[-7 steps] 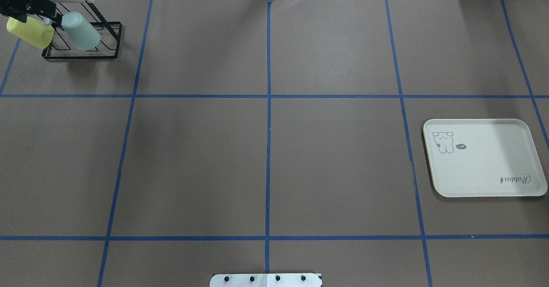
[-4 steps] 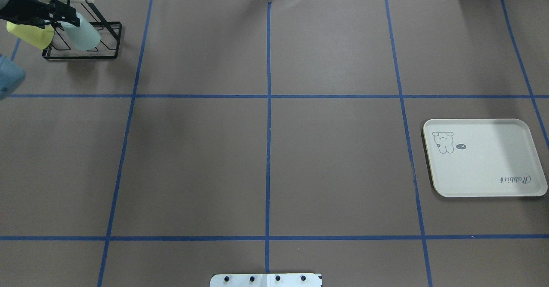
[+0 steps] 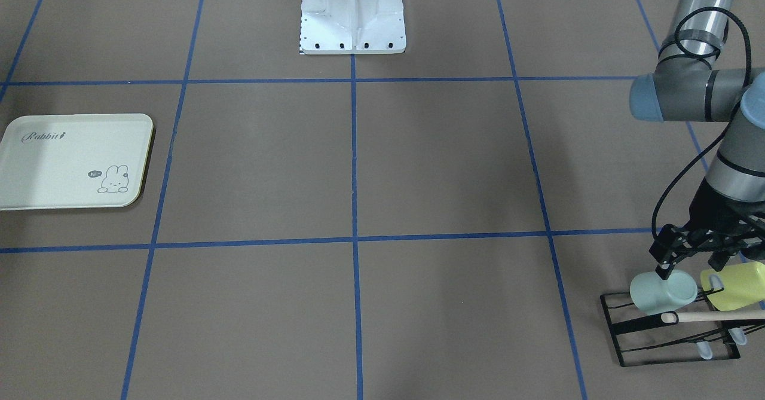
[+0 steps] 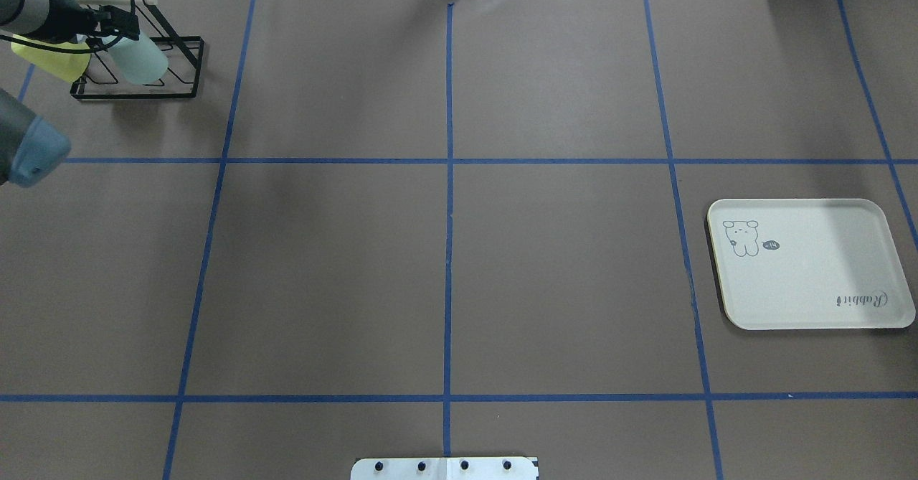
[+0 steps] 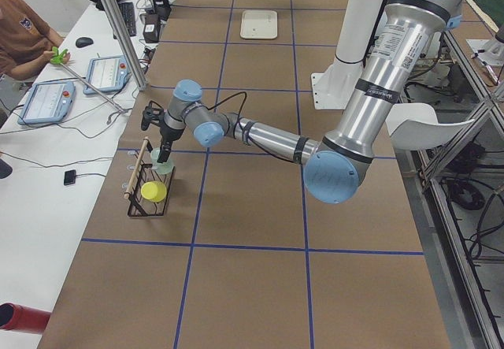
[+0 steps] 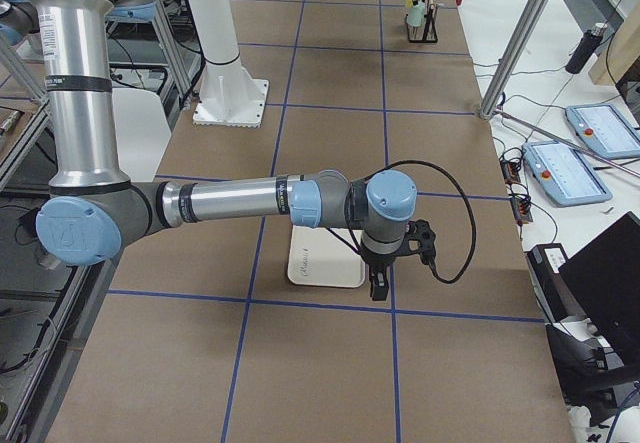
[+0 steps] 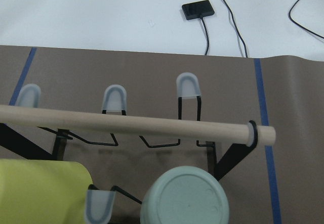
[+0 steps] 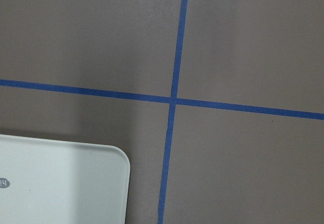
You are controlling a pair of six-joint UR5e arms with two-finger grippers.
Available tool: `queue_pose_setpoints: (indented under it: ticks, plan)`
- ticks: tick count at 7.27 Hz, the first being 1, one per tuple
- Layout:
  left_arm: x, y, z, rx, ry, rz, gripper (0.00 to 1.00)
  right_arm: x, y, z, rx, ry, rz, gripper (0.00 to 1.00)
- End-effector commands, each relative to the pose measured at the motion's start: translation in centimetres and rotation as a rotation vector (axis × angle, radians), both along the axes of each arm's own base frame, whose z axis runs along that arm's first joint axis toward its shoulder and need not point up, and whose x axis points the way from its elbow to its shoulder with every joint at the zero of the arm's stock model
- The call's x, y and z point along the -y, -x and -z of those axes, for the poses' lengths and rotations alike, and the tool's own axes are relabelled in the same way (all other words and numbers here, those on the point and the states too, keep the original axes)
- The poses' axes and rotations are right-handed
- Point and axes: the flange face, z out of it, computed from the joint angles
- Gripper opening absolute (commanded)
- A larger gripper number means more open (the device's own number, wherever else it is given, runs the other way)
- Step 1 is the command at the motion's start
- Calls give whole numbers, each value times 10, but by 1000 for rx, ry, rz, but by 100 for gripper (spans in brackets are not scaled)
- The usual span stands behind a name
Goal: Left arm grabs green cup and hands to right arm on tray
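Exterior front-facing view: the green cup (image 3: 660, 292) lies tipped on a black wire rack (image 3: 639, 326), just beside a yellow-green cup (image 3: 740, 285), near a corner of the worktop (image 3: 418, 167). The left hand (image 3: 691, 266) hangs over it, fingers spread wide, seemingly gripping nothing. The right hand (image 6: 379, 281) hovers by the tray (image 3: 60, 167), well apart from the cups; it is open.

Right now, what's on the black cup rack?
The cup rack holds the green cup and a yellow-green cup, tipped bottoms-up. Three far pegs are bare. The pegs inside both cups are hidden.
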Motion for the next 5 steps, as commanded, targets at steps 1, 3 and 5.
queue_pose_setpoints:
  ticks: [1, 3, 5]
  plan:
    - [-5, -30, 2, 24, -10, 24, 99, 0, 1, 0, 0, 0, 1, 100]
    - [-4, -38, -11, 21, -23, 20, 99, 0, 0, -1, 0, 1, 0, 100]
    - [-2, -39, -21, 23, -27, 17, 99, 1, 0, -2, -3, 3, 1, 100]
